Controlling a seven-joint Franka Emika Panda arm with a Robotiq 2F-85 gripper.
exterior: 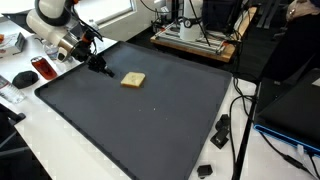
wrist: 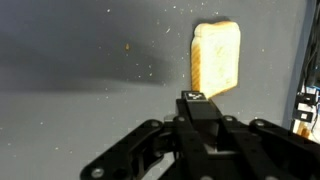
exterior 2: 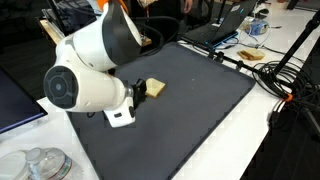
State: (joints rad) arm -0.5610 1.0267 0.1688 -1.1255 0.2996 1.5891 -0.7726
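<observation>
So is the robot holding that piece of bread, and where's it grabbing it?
No, nothing is held. The pincer is shut on air, and the bread slice lies apart from it on the mat.

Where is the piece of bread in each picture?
In an exterior view: the bread lies left of centre, near the top.
In an exterior view: the bread lies near the middle.
Wrist view: the bread is upper right, above the gripper.
Shared landmark: the dark mat under the bread.

A pale tan, roughly square slice of bread [exterior: 133,79] lies flat on the dark grey mat [exterior: 160,120]. It is whole, near my claw [exterior: 103,68] but not touching it.
</observation>
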